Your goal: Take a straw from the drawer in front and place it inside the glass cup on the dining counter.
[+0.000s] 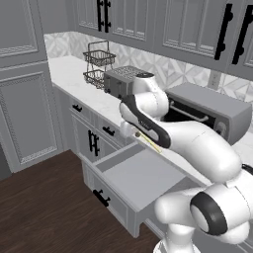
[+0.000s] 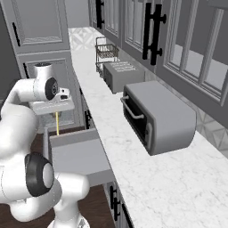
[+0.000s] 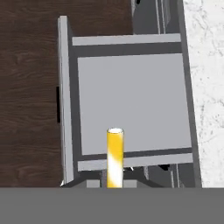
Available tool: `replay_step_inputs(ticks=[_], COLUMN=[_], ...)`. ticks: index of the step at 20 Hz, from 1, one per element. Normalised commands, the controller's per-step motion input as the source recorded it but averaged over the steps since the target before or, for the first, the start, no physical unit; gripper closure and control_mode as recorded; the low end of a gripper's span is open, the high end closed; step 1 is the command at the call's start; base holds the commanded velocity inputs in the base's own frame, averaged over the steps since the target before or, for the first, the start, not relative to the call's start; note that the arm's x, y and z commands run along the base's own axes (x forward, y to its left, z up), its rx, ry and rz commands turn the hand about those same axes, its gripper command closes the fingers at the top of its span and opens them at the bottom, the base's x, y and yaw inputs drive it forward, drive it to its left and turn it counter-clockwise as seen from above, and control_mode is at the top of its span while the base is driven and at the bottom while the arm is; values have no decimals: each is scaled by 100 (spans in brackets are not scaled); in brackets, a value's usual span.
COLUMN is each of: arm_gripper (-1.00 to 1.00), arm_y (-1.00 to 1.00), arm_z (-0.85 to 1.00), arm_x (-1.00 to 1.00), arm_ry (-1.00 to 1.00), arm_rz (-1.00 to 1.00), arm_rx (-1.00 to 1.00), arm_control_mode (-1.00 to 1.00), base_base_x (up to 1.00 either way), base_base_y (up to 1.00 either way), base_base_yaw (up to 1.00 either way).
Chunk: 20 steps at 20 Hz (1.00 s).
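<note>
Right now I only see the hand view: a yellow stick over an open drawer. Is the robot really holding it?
Observer: Yes. In the right base view the gripper is shut on the end of the straw, which sticks out sideways above the drawer.
Operator: What's up on the counter next to it?
Observer: A grey toaster oven stands on the counter, just past the drawer.
Operator: Anything behind that?
Observer: A toaster, farther along the counter.

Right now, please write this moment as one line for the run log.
gripper: shut on straw | straw: sticking out sideways above drawer | drawer: open | placing in cup: not yet done
</note>
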Motion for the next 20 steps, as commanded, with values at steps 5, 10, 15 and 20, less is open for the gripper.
replay_step_inputs(ticks=[5, 10, 15, 20], arm_gripper=[100, 100, 100, 100], arm_y=[-13, 0, 0, 0], arm_z=[56, 10, 0, 0], arm_x=[-56, -30, 0, 0], arm_ry=[0, -1, 0, 0], arm_rz=[-8, -1, 0, 0], arm_rx=[1, 0, 0, 0], arm_control_mode=[-100, 100, 100, 100], base_base_x=[0, -60, -100, -41], base_base_y=[0, 0, 47, 93], base_base_yaw=[0, -5, 3, 62])
